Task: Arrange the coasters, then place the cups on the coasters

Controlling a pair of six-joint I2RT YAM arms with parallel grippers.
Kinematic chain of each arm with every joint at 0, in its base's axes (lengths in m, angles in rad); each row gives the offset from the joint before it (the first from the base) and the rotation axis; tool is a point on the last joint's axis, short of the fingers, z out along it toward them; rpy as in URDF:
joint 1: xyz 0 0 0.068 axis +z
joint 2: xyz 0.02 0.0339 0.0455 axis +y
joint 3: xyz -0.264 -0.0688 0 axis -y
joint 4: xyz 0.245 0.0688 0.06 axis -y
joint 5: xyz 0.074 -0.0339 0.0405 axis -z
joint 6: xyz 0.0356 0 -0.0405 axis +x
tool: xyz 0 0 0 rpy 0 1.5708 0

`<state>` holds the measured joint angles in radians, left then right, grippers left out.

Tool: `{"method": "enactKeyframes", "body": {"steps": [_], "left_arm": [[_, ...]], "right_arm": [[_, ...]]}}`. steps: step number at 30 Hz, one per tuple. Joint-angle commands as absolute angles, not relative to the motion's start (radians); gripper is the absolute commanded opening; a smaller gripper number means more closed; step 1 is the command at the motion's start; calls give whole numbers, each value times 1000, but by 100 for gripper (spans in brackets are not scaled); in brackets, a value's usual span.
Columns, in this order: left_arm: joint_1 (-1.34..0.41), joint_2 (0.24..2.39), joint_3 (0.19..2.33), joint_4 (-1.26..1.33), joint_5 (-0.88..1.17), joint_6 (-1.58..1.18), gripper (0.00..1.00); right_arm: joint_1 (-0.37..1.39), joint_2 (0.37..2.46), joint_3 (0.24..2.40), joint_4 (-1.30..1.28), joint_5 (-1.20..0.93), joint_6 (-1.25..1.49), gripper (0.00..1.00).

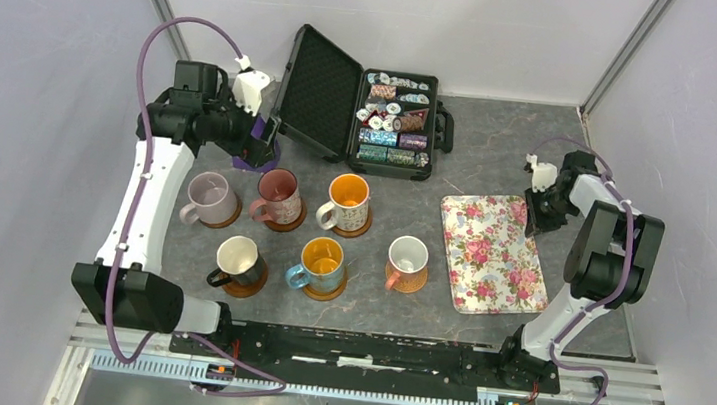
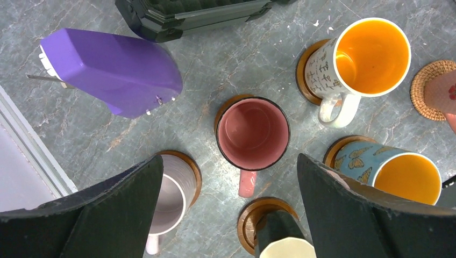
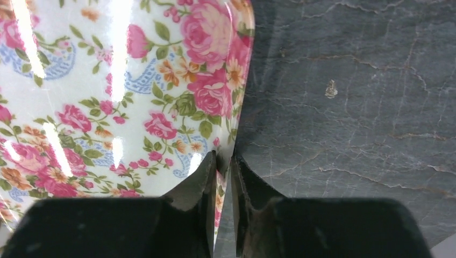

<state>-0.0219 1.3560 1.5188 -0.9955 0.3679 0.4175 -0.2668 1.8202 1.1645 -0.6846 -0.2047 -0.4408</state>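
Six cups, each sitting on its own coaster, in two rows left of centre on the table (image 1: 501,147).
Far row, left to right: lilac cup (image 1: 207,195), pink cup (image 1: 277,192), white cup with orange inside (image 1: 349,200).
Near row, left to right: black cup with cream inside (image 1: 239,258), blue cup with yellow inside (image 1: 321,262), white-pink cup (image 1: 408,261).
Brown coasters (image 1: 289,223) sit under the first five. A tan woven coaster (image 2: 427,86) is under the white-pink cup. All handles point left or near-left.

Left claw (image 2: 228,160): spread wide, nothing in it, raised over the far-left part of the table near the case. In its wrist view the pink cup shows between the two fingers, untouched.

A purple object (image 2: 113,70) lies just near of the case, left of the pink cup. It is mostly hidden under the arm from above, and I can't tell what it is.

Right claw (image 3: 221,161): closed tight on the right edge of the floral tray (image 1: 485,256), the rim pinched between its fingers. The tray is right of the cups and apart from them, its long side running far to near, slightly angled.

A black case (image 1: 326,89) stands open at the far edge of the table. Its lid is up on the left and poker chips (image 1: 393,126) fill the right half.
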Motion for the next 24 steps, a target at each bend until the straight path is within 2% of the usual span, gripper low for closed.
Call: {"method": "enactKeyframes", "body": {"steps": [1, 4, 24], "left_arm": [[-23, 1369, 1526, -942, 354, 375, 100], [-23, 1377, 1526, -938, 348, 378, 100], [-31, 1456, 1594, -933, 337, 385, 100]], "right_arm": [[-271, 1853, 1179, -649, -144, -413, 12], [-281, 1854, 1166, -639, -132, -396, 0], [-341, 1776, 1055, -553, -164, -183, 0]]}}
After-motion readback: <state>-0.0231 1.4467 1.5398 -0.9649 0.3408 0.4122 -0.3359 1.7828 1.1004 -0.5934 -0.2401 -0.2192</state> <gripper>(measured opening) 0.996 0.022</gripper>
